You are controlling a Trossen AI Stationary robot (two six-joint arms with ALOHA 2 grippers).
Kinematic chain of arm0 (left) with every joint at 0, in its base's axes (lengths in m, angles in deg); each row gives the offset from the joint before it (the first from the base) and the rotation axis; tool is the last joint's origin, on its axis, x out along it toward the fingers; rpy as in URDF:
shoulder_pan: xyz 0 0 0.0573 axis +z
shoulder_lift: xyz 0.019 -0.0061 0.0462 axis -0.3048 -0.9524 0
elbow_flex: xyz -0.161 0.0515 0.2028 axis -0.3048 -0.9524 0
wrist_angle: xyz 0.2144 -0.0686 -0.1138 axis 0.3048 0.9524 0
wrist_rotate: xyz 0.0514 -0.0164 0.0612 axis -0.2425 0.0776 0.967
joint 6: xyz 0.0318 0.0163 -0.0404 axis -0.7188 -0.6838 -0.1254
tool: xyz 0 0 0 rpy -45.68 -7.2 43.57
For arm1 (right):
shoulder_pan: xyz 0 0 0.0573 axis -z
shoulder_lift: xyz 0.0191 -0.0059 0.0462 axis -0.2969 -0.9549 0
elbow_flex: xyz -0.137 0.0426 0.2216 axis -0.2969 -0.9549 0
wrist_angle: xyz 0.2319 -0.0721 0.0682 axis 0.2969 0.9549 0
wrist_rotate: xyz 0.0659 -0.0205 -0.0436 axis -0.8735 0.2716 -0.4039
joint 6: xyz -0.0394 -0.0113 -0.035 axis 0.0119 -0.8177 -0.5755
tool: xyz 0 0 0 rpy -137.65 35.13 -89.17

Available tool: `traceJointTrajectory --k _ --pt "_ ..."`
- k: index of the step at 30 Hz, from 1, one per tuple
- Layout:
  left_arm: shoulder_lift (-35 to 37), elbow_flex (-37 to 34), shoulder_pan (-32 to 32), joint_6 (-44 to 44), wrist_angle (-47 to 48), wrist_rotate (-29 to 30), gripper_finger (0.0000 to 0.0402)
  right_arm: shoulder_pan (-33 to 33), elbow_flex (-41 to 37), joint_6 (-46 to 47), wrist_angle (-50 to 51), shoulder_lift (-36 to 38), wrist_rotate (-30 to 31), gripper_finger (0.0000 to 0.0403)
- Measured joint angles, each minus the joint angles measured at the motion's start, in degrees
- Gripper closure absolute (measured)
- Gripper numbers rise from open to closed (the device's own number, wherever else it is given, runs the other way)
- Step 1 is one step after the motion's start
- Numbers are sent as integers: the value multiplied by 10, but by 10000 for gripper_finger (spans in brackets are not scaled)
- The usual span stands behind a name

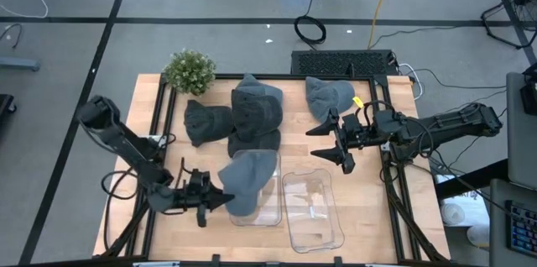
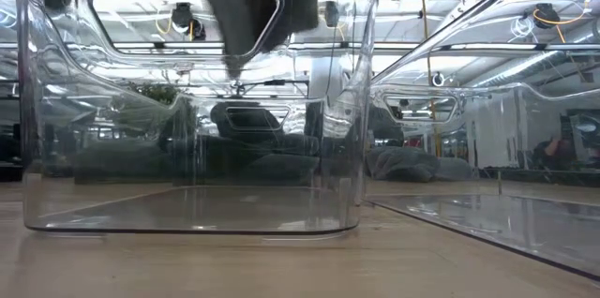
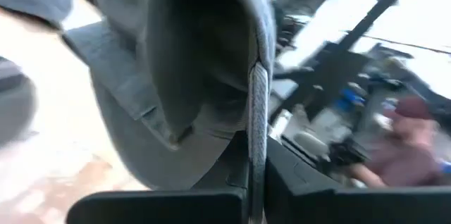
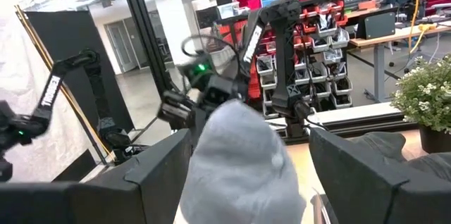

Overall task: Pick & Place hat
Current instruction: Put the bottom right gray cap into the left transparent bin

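While the left gripper (image 1: 220, 200) grips a grey hat (image 1: 248, 179) above the clear bin (image 1: 270, 213) (apparently for dropping in), the right gripper (image 1: 339, 143) waits open beside it.

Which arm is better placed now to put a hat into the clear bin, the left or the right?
The left. Its gripper already holds a grey hat over the left clear bin. The right gripper is open, holds nothing, and is farther away.

No legible text, label, brand, number or sign in any view. White lettering on dark arm link (image 4: 53, 91), beyond right gripper's jaws, too blurred to read.
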Motion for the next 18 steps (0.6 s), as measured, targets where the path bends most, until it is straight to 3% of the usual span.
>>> traceJointTrajectory --k 3,8,14,18 --pt "-30 -33 11 10 -75 -28 393 0 0 -1 0 0 0 126" --pt "-79 -42 47 57 -78 -70 393 0 0 -2 -2 0 0 126" --pt "-94 -42 70 29 -86 -116 391 0 0 -2 -4 0 0 126" --pt "-94 -42 75 31 -83 -119 349 0 0 -2 -4 0 0 126"
